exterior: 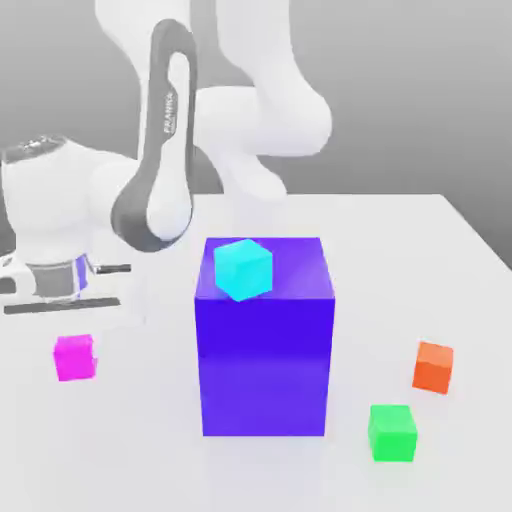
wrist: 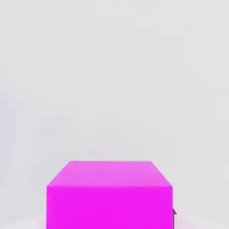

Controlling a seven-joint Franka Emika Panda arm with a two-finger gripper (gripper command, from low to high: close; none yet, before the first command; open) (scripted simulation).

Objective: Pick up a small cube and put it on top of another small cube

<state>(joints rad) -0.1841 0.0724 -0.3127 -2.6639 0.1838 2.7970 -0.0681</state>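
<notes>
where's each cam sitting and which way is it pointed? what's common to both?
Exterior view: off the arm, above table height, looking across the white table at the big blue block with the cyan cube on it; the white arm shows.
Hand view: on the hand, close on the magenta cube.
Shared: the magenta cube and the table.

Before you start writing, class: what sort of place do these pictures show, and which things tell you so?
Most likely a simulated robot test bench, not a real room: a plain white table, flat-coloured blocks such as the big blue block and the magenta cube, and a white robot arm against an empty grey backdrop.
</notes>
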